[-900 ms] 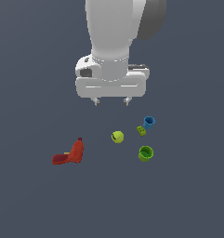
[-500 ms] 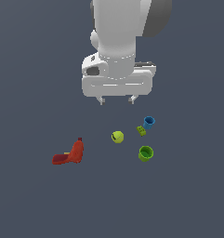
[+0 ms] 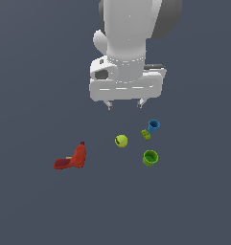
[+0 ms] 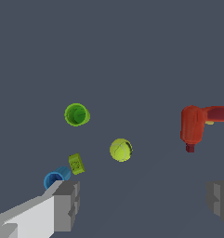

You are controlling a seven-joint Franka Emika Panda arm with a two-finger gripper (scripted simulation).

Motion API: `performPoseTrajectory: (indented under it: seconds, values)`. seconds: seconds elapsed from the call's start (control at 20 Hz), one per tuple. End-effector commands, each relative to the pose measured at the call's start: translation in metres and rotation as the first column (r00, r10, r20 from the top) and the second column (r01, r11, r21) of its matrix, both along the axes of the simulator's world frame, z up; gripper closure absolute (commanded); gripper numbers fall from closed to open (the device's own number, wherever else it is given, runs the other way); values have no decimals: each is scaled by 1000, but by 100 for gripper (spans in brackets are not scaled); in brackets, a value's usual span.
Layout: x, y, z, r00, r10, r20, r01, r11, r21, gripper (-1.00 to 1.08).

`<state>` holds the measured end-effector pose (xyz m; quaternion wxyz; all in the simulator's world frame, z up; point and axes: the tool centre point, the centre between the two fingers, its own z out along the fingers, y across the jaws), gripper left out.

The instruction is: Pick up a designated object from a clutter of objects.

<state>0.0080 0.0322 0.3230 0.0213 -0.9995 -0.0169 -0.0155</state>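
Approach step, it seems: tool spread apart and empty above the worktop, green cup upright just beyond the small green block from the blue cup; next, moving over the green cup and descending.

- The exterior view looks down at a slant from some way off: arm in the upper middle of the frame, small things below it.
- The wrist view looks down from nearer, past both fingers in its lower corners.
- Both share the lime-green cup, ball and red object.
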Motion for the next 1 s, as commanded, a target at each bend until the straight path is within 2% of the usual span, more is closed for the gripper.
performPoseTrajectory:
  seconds: [0.0, 0.45, 0.95]
  values:
    - [4, 3, -6, 1000, 6, -2, -6, 1000, -3, -92]
    - [29, 30, -53, 999, 47, -9, -48, 999, -23, -92]
    - [57, 85, -149, 991, 130, -21, -131, 990, -43, -92]
